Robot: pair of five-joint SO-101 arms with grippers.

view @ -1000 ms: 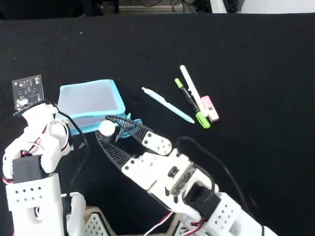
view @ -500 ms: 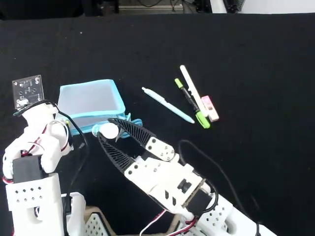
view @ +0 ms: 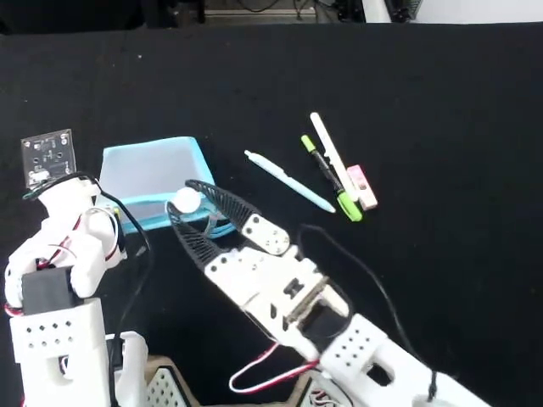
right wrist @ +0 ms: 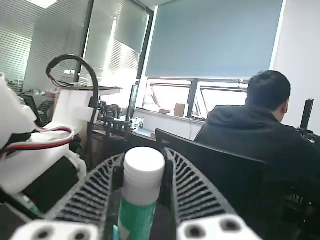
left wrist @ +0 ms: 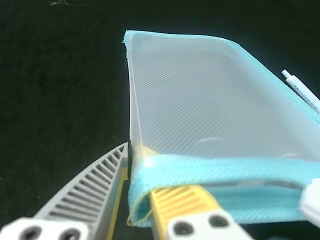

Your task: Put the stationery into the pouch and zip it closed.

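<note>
A translucent pouch (view: 153,174) with light-blue trim lies at the left of the black table. My left gripper (left wrist: 136,155) is shut on the pouch's (left wrist: 210,115) near corner, one grey and one yellow finger on either side of the trim. My right gripper (view: 182,199) is shut on a glue stick (view: 186,200) with a white cap and green body (right wrist: 142,175), held at the pouch's near right edge. A light-blue pen (view: 288,181), a green-capped marker (view: 329,178), a white pen (view: 331,153) and a pink eraser (view: 360,182) lie to the right.
A small circuit board (view: 48,157) is mounted on the left arm's wrist. The light-blue pen's tip (left wrist: 302,92) shows past the pouch's right side. Black tabletop stretches open to the far and right sides.
My right gripper has carried the glue stick away from the table's near side, up against the pouch's near edge. The left arm and the pouch have stayed put.
</note>
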